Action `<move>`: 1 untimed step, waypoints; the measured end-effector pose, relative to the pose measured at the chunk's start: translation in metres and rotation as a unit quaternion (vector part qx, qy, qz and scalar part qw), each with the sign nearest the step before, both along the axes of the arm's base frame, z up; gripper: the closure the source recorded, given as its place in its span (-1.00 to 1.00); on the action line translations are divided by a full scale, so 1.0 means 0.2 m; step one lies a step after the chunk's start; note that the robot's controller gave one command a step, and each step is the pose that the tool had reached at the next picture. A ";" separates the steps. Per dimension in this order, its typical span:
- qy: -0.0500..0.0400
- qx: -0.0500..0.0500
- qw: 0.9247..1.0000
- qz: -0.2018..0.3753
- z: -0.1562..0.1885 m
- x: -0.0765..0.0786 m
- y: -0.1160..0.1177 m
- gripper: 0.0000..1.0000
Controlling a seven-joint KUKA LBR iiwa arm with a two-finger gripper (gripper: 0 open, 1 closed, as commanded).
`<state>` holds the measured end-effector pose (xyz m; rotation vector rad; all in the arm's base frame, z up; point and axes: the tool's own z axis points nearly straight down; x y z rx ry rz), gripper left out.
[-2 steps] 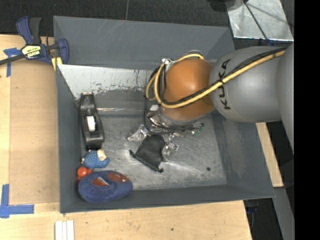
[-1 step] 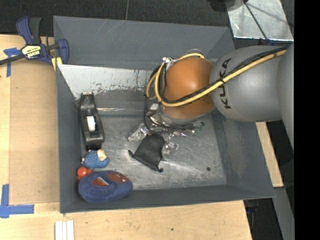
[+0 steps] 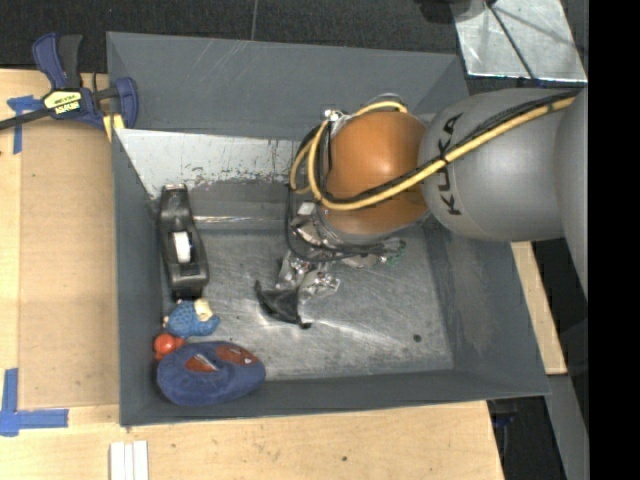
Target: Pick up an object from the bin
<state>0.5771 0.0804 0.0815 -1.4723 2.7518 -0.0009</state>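
Grey metal bin (image 3: 440, 298), seen from above. Silver arm (image 3: 500, 168) reaches in, lettered "KUKA"; orange cover (image 3: 365, 168) at wrist, yellow cable looped over it. Gripper (image 3: 308, 280) low over bin floor, near middle. Released or clenched, cannot tell. Small black fingers right at gripper's tip, just below-left. Well left of gripper: black tape dispenser (image 3: 182, 243). Further below-left, in corner: small blue-and-yellow toy (image 3: 190, 318), orange ball (image 3: 165, 345), blue plush (image 3: 208, 375).
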 end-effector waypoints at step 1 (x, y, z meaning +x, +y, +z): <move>0.003 -0.003 1.000 -0.002 0.57 0.01 0.00 1.00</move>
